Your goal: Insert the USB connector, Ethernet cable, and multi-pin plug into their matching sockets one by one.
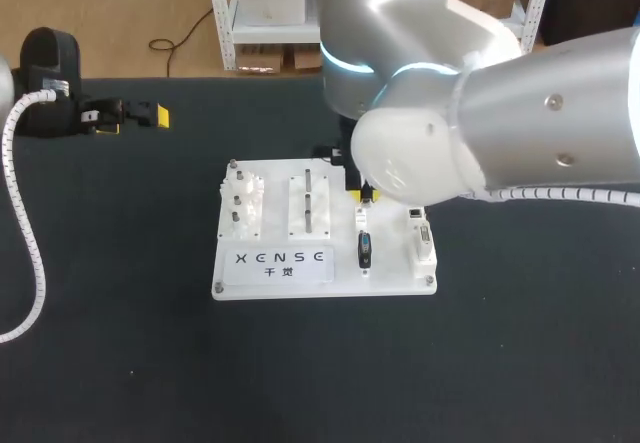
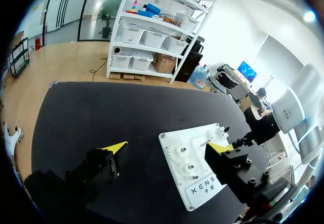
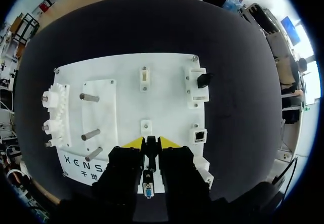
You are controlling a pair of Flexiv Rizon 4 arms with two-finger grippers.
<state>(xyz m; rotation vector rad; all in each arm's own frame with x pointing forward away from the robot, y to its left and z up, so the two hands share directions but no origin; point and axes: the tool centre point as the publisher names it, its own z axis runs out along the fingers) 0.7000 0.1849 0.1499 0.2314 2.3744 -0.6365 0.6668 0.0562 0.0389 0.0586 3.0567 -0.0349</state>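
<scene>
Black table [image 3: 243, 107]; plug [image 3: 150, 148] perhaps in board [image 3: 167, 82].

Black table [image 1: 120, 363]; white board [image 1: 345, 248] flat near middle.

White board [image 1: 390, 281], black lettering, on black table [image 1: 500, 363]; black connector [image 1: 365, 250]; silver-white right arm [image 1: 540, 113], cyan ring.

Robotics lab: a robot arm [image 1: 540, 113] over a socket board [image 1: 395, 268] on a table [image 1: 120, 363].
</scene>
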